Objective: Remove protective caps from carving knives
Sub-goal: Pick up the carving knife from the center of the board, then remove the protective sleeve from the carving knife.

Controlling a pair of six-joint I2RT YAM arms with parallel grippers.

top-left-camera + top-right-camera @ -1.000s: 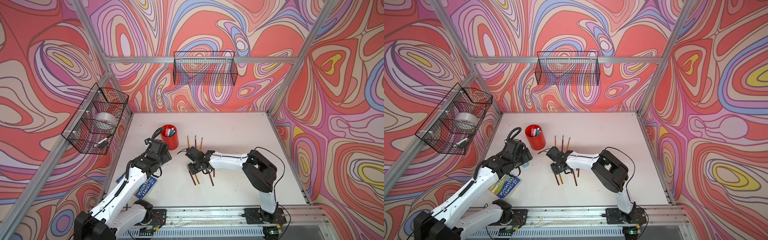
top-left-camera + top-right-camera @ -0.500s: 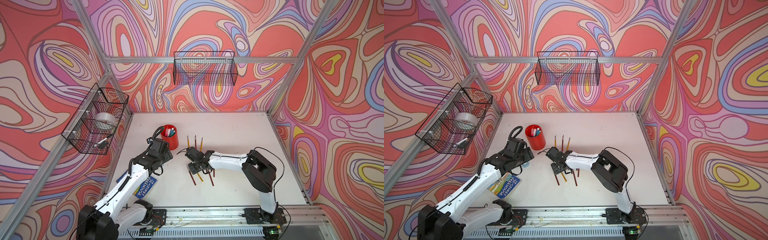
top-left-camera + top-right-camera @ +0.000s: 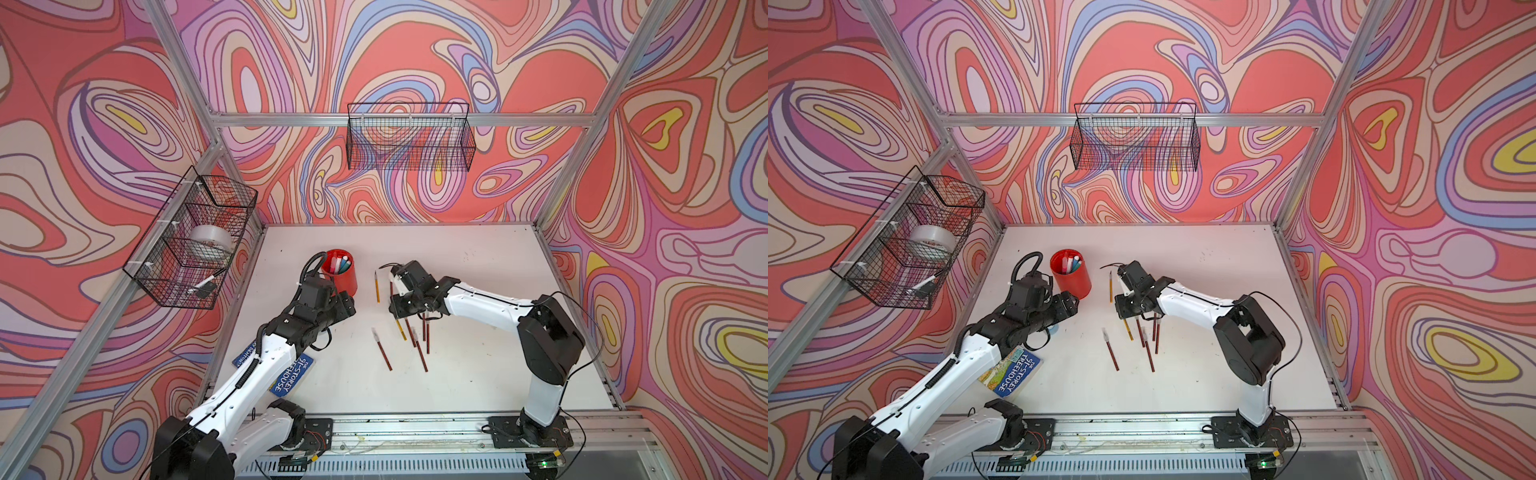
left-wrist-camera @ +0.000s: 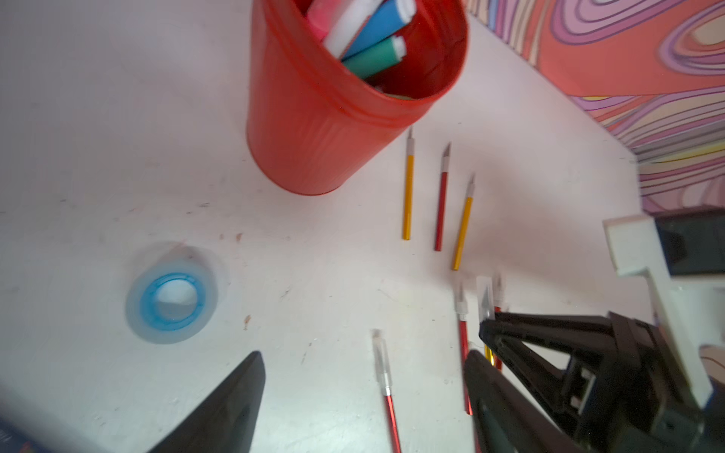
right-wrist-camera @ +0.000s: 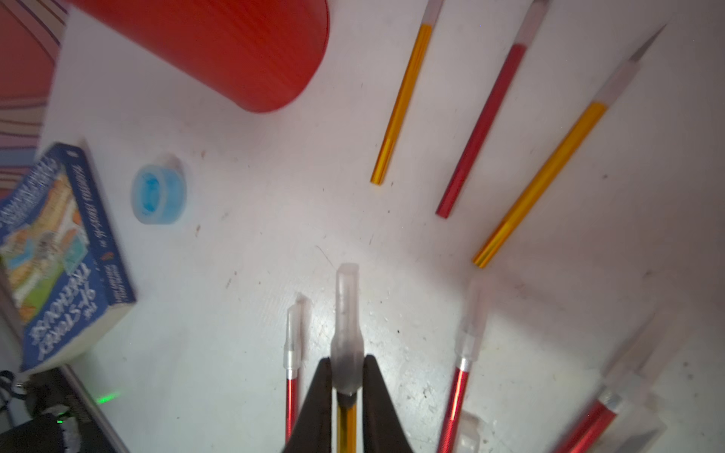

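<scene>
Translucent cap (image 5: 347, 306) clamped in right gripper (image 5: 346, 361).

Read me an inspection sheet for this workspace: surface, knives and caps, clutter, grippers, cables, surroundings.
Surface: white table, scuffed.
Job's things: three uncapped knives in a row by the red cup; capped knives lie nearer the arms.
Clutter: markers, blue tape roll, book.
Grippers: left gripper open, empty; right gripper shut on a capped yellow knife.
Cables: black hose loops over left wrist.
Surroundings: side wire basket holds a grey tape roll; back wire basket.
</scene>
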